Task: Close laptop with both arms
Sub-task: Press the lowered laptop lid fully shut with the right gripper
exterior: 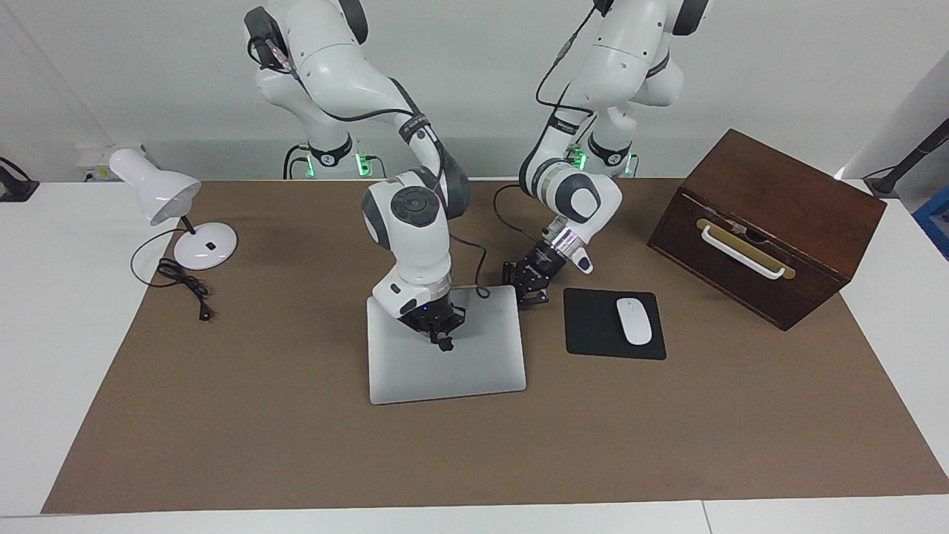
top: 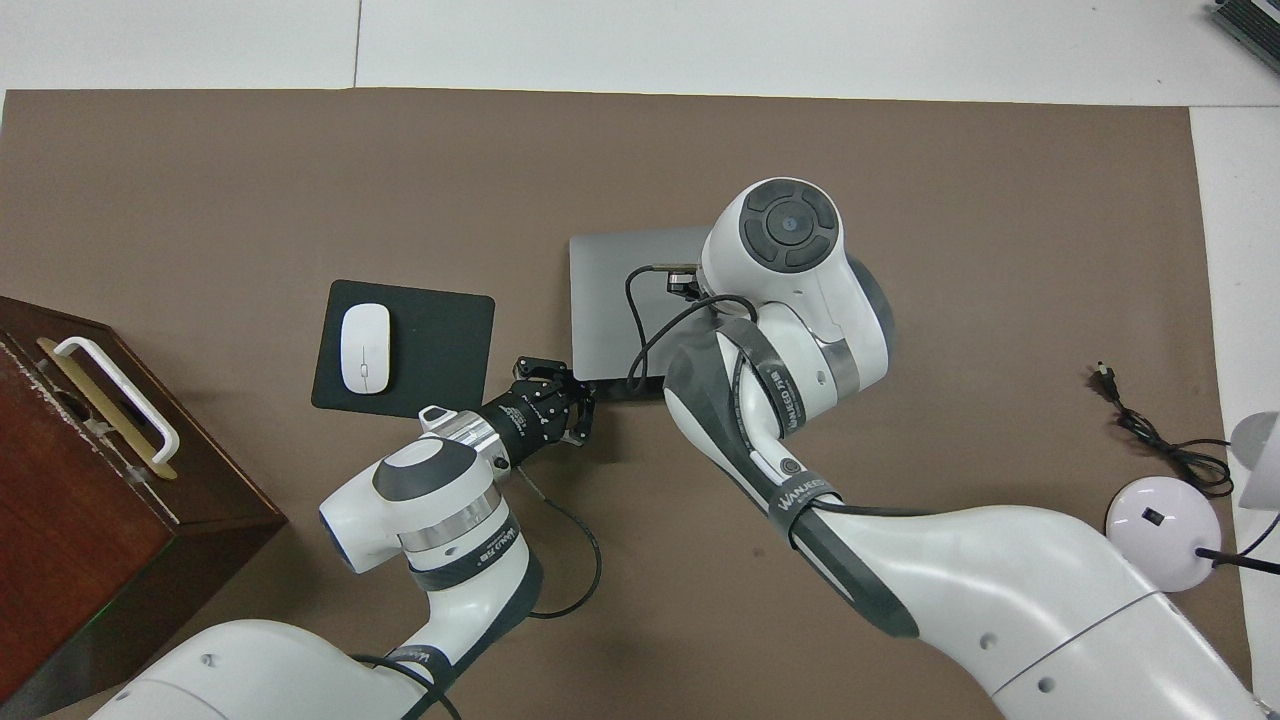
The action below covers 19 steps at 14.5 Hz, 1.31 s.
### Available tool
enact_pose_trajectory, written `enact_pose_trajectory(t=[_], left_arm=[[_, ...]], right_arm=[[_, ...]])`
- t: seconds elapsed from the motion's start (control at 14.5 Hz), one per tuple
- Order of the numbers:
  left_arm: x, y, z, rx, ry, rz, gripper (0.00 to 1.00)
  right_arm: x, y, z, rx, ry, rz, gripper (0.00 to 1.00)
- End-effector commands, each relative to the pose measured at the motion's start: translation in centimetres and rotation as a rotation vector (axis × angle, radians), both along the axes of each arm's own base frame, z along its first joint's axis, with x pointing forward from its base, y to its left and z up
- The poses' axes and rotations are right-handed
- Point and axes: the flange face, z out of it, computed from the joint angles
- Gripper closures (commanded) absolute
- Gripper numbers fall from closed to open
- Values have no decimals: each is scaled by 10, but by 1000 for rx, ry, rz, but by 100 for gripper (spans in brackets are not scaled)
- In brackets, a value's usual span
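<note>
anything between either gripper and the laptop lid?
Nothing visible. The right gripper is shut, a little above the laptop lid; the left gripper, shut, sits at the laptop's corner beside the mouse pad.

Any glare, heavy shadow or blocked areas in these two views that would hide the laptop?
Facing view: even light, soft sheen on the laptop lid, no harsh glare; the right gripper shows low over it. Overhead view: the right arm's wrist covers much of the lid and hides that gripper; the left gripper at the laptop's corner casts a soft shadow.
</note>
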Motion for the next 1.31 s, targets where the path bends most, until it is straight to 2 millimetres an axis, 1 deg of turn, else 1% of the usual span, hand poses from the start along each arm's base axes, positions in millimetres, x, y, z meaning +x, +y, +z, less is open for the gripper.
enact_pose_trajectory(t=[0.0,0.07,0.35,0.48,0.97,1.1,1.24], left_arm=[[-9,16,-25,45,29,13,100],[-9,16,-25,45,29,13,100],[-9,16,-25,46,29,13,100],[-9,16,-25,46,29,13,100],[-9,16,-25,46,29,13,100],[-8,17,-25,47,29,16,100],[-8,17,-25,47,29,16,100]], right_arm=[[-3,-2,-7,18,16,-33,100],[-4,-2,-11,15,22,-33,100],[-4,-2,-12,15,25,-33,100],[-7,-3,-17,10,35,-32,100],[-8,-3,-20,6,40,-32,100],[-6,-4,-15,5,36,-33,100],[-6,-2,-5,10,27,-31,100]])
